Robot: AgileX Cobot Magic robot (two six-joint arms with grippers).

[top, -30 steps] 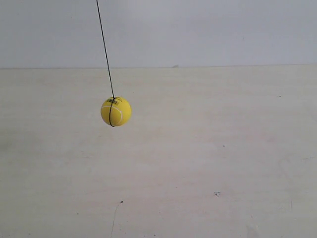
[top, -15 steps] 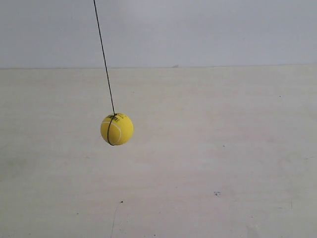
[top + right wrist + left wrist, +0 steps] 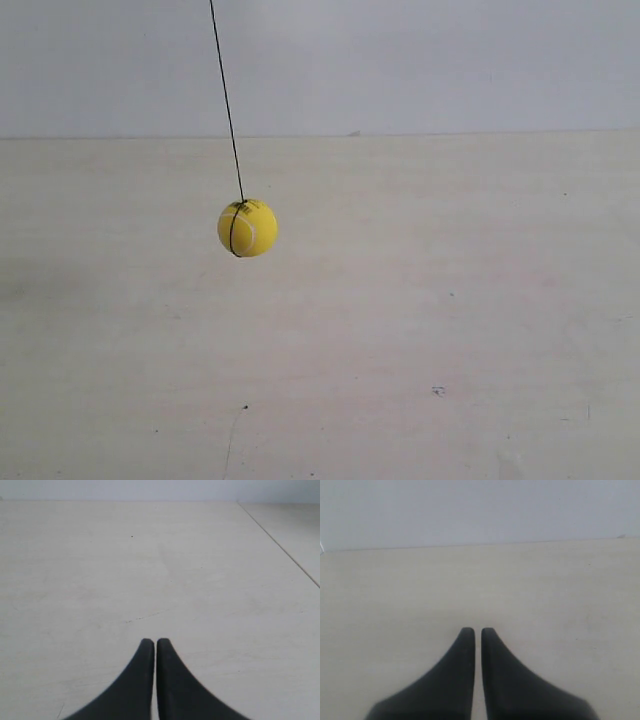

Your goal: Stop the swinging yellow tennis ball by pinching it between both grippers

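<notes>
While the ball [image 3: 247,228] hangs in the air in the exterior view, a thin dark string [image 3: 227,100] slants down to it from the top edge and wraps on around its side as a dark curve. Its felt is fuzzy and bright yellow, with a pale curved seam and a patch of small dark print near the top. Behind it lie a matt cream table [image 3: 450,300], faintly scuffed and specked, and a plain grey-white wall [image 3: 400,60]. Neither gripper shows in that view and the ball shows in neither wrist view, so where it hangs relative to the fingers cannot be told.

The left gripper [image 3: 478,631] has its two fingers [image 3: 457,680] drawn together, with only a thin slit of cream table between the rounded tips. They are smooth matt black wedges, broad at the base and curving in to narrow points. Ahead of the tips the table runs flat to the wall.

The right gripper [image 3: 156,641] is likewise closed, its fingers [image 3: 135,685] of the same flared black shape, the slit between them hairline-thin. Just ahead of these tips lies a fine crack [image 3: 150,615] in the table, farther on a dark speck [image 3: 132,536], and off to one side a straight dark joint line [image 3: 280,542].
</notes>
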